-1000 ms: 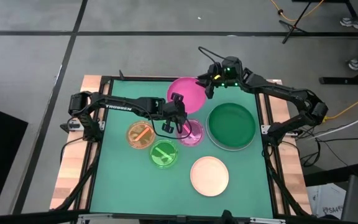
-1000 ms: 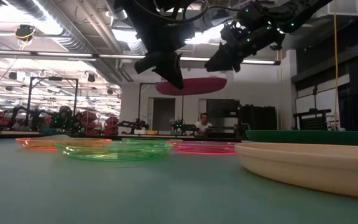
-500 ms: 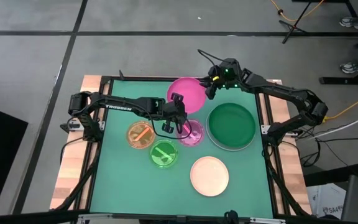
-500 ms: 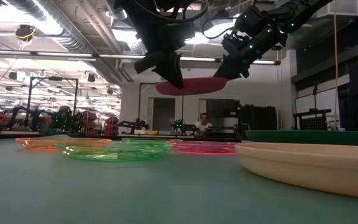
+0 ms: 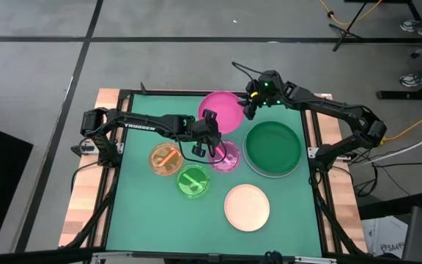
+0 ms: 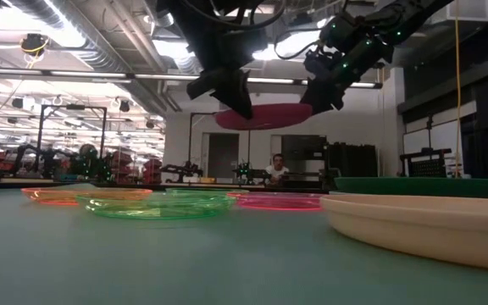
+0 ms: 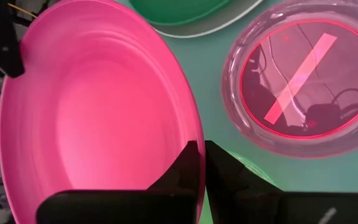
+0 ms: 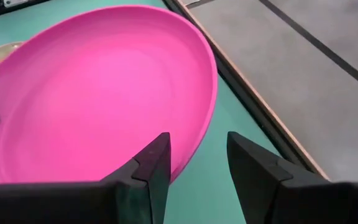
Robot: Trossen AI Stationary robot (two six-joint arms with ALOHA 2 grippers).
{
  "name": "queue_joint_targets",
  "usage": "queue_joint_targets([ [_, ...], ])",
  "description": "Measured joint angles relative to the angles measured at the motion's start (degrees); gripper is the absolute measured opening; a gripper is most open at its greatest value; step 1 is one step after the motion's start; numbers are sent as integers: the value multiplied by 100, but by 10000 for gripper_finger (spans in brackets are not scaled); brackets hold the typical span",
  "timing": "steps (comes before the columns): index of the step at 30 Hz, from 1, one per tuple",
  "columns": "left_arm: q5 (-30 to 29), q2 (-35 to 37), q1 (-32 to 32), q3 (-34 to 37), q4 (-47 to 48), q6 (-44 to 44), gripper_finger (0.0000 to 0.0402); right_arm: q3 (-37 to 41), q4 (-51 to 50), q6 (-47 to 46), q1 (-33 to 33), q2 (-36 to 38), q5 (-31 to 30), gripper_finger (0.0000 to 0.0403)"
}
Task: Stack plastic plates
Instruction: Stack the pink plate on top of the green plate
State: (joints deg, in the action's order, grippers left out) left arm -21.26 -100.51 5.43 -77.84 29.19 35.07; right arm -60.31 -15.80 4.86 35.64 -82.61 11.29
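Observation:
The large pink plate [image 5: 220,111] hangs in the air above the table's far middle, about level in the low view [image 6: 265,116]. My left gripper [image 5: 212,139] is shut on its near rim. My right gripper [image 5: 249,104] is open at the plate's right rim [image 8: 197,140], one finger on either side of it [image 8: 194,158]; whether it touches, I cannot tell. On the table lie the small pink plate with a centre bar [image 5: 224,156], the orange plate [image 5: 166,158], the lime green plate [image 5: 193,181], the cream plate [image 5: 247,207] and the dark green plate [image 5: 272,149], which sits on a pale plate. My left gripper pinches the large pink plate's near rim [image 7: 196,138] between its two fingers, one on the inner face and one on the outer. The fingers come from the table's left and near side. The plate is lifted clear of the table and sits roughly level [image 6: 265,116].
The small pink plate [image 7: 303,81] lies right below my left gripper. The table's far edge and wooden border [image 8: 272,134] are close behind the lifted plate. The near left part of the green mat [image 5: 141,213] is bare.
My right gripper has shifted a little toward the table's right edge, from above the pink plate out to its right rim. The plate has stayed lifted in my left gripper.

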Motion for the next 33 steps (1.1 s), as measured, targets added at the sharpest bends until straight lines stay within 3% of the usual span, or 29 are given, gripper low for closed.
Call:
queue_joint_targets([
  [15,-35,2,-4,0,-44,7,5,0,-124,-722,7,0,871,147],
  [26,-6,2,-4,0,-299,28,5,0,-570,-1249,4,2,870,147],
  [33,-45,2,-4,0,-308,250,5,-1,-532,-1427,4,4,851,104],
])
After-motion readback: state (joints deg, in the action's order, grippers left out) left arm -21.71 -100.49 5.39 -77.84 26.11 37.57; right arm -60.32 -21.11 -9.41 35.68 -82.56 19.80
